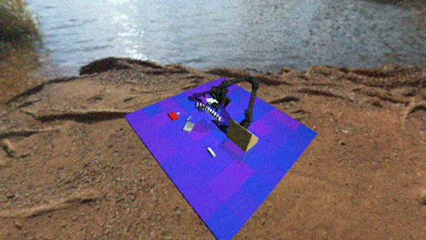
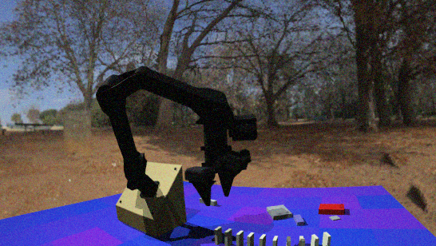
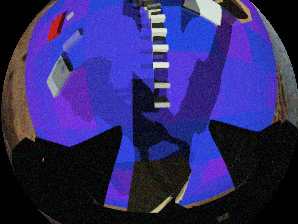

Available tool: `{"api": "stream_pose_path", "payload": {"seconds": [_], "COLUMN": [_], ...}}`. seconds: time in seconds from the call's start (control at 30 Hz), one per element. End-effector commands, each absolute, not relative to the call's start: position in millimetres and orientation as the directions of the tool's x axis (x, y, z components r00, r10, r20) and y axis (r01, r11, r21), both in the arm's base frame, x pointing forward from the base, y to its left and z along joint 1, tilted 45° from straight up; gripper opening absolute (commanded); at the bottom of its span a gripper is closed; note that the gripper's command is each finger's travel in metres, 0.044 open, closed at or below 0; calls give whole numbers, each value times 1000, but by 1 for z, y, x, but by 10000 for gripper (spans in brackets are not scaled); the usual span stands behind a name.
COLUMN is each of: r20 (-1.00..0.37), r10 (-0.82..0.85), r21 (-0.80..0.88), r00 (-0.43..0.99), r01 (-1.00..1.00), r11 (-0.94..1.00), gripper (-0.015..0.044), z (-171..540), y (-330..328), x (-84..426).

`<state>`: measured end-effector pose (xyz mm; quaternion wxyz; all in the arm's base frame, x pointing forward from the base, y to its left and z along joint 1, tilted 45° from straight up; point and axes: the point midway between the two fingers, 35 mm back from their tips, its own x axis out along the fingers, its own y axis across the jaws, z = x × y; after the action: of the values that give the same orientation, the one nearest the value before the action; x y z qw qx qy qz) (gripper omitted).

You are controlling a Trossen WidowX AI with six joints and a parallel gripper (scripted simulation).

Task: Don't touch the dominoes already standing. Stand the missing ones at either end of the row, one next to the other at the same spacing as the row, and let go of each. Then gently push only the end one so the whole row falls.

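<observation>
In the exterior view, we see our gripper near the middle of the frame, raised above the mat, its fingers spread wide and released, with nothing between them. The row of dominoes stands upright along the bottom edge, right of centre; in the wrist view it runs down from the top centre. We find one loose white domino lying flat, below centre in the top view. Left of centre there lie a grey block, a small lilac block beside it and a red block. The tan wedge carries our arm at lower left in the exterior view. The row's far end looks crowded from the wrist, so our count there would probably be unreliable.
</observation>
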<state>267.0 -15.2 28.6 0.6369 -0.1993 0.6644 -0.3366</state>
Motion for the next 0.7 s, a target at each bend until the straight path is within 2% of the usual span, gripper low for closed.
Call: {"api": "stream_pose_path", "payload": {"seconds": [0.0, 0.13, 0.2, 0.4, 0.53, 0.67], "r20": [-717, -717, -717, -715, -714, -713], "r10": [-689, -689, -690, -691, -692, -694], "r21": [-696, -696, -697, -604, -435, -207], "r00": [-105, -105, -105, -104, -104, -104], "r01": [180, 180, 120, -406, -708, -914], "r11": [696, 696, 707, 686, 556, 350], "gripper": [440, 440, 387, 230, 125, 20], "z": [50, 50, 48, 32, 21, 11], "y": [2, 2, 0, -13, -22, -31], "x": [266, 266, 265, 252, 242, 231]}}
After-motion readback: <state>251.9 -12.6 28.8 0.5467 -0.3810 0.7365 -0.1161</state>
